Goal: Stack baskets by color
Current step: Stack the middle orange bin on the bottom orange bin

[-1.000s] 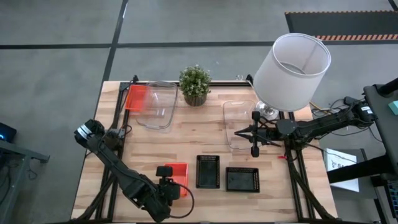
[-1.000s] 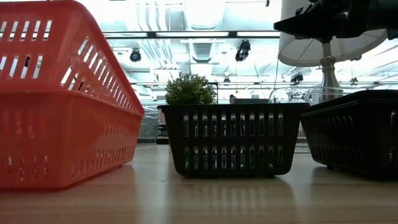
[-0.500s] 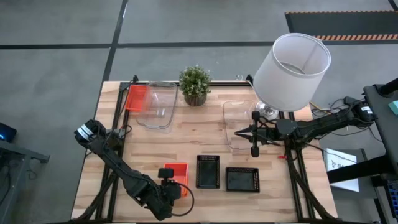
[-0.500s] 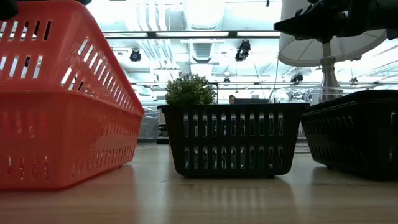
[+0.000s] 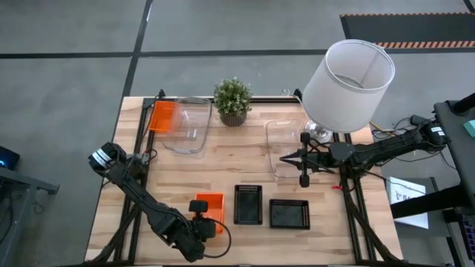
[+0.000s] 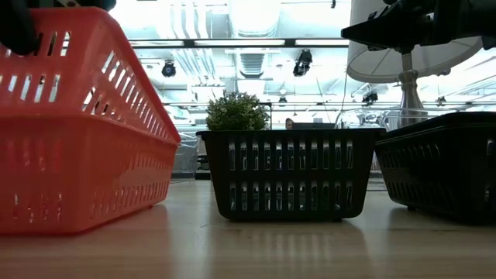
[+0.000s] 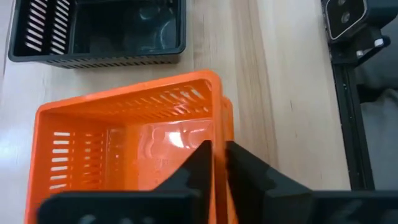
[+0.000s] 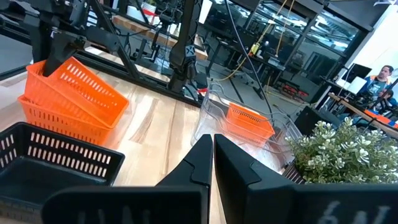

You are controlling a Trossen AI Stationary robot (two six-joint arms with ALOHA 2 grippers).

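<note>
wooden table (image 5: pixel 223 167), left end effector (image 7: pixel 217 152) on orange basket (image 7: pixel 124 124)

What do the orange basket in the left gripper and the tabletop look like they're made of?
Orange basket: likely moulded plastic, glossy, with slotted walls and a highlight on its floor. Tabletop: pale wood planks, matte, with visible grain and seams. The left gripper pinches the basket's wall.

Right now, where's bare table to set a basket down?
Bare wood lies mid-table, between the clear transparent basket, the potted green plant and the black perforated basket. The front edge is crowded; the left gripper clamps the red-orange basket.
</note>
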